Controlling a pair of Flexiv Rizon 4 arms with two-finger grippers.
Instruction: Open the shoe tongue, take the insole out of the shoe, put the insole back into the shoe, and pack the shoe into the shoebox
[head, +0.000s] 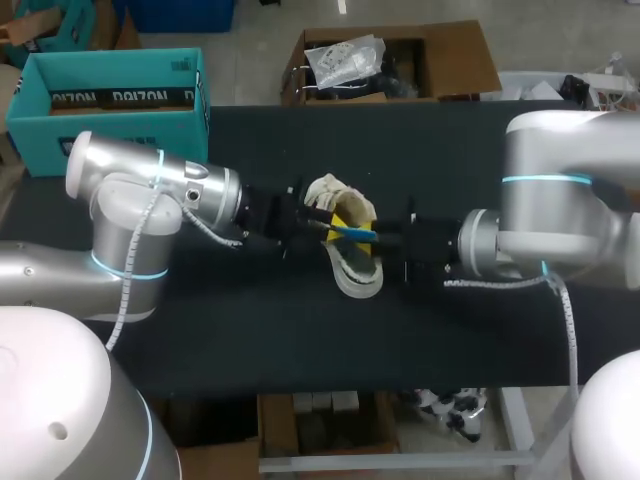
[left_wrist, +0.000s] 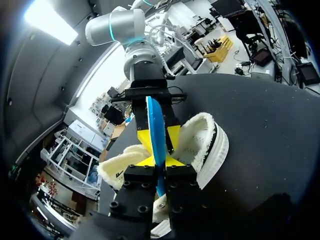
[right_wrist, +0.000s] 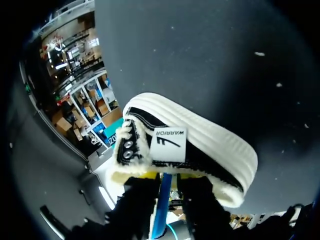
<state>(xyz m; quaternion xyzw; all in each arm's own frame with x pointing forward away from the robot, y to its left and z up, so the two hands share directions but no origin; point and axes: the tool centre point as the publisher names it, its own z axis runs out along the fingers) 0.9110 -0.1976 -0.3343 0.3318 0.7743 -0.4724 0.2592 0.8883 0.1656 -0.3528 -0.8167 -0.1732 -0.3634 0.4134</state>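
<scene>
Midway, both tools are at the insole at the shoe's mouth.
Evidently the insole step is in hand: the blue insole (left_wrist: 154, 120) stands on edge, pinched at one end by the left tool (left_wrist: 159, 162), nearly closed, while the right tool (right_wrist: 164, 176) has its fingers slightly open around the thin sheet. The shoe (head: 357, 272) stands upright at mid-counter (head: 250, 330), fleecy opening against the insole. Whether the insole is leaving or returning, I cannot tell. Next, one tool should probably release so the other can steer it. The teal box (head: 110, 100) sits at the far left corner.
</scene>
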